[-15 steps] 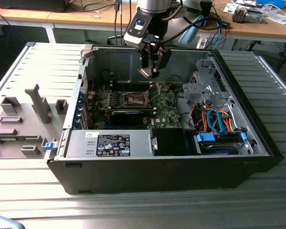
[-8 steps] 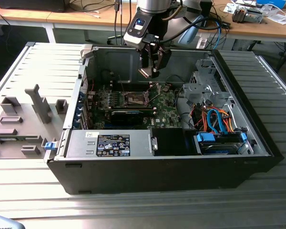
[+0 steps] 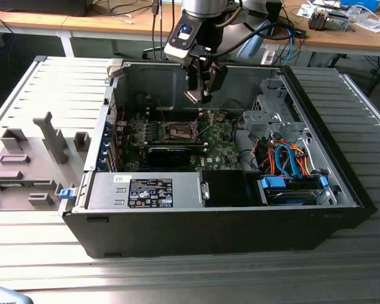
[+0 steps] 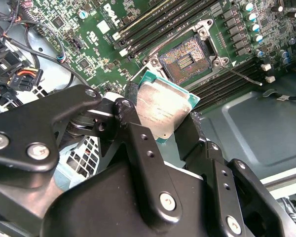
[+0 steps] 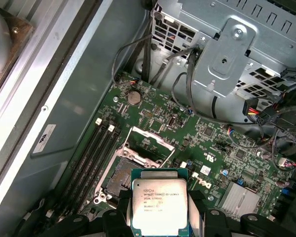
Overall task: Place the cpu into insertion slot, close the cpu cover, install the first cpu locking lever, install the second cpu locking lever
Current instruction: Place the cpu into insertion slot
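While gripper (image 4: 160, 121) holds cpu (image 4: 163, 104), mem slots (image 4: 153, 20) flank socket (image 4: 184, 59).

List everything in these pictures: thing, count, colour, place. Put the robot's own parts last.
computer case: one, black outside and grey inside, lying open on the table.
table: one, ribbed grey metal, under the case.
motherboard: one, green, on the case floor.
insertion slot: one, silver-framed, on the motherboard, empty.
drive cage: one, silver, inside the case at the exterior view's right.
cables: several, orange and blue, beside the drive cage.
fixture blocks: several, grey, at the exterior view's left of the case.
cpu: one, silvery-grey top, held above the motherboard near the slot.
end effector: one, black, shut on the cpu.
arm: one, grey, above the case.
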Robot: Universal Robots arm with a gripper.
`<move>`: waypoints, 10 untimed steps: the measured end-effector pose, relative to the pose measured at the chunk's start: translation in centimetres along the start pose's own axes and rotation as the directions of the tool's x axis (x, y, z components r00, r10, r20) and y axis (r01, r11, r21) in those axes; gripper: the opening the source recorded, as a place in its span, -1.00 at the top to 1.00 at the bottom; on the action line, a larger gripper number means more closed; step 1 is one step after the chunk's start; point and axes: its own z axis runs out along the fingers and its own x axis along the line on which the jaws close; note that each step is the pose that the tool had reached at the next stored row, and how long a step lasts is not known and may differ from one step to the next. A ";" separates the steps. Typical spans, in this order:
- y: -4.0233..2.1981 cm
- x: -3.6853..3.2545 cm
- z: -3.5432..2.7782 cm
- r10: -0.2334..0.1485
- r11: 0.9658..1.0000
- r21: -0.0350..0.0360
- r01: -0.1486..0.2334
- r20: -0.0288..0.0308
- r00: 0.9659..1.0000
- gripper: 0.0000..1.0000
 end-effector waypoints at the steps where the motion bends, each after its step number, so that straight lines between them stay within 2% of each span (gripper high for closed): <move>1: 0.00 0.00 0.00 0.000 1.000 0.000 0.000 0.000 1.000 -0.08; 10: 0.00 0.00 0.00 0.007 1.000 0.000 -0.007 0.000 1.000 -0.08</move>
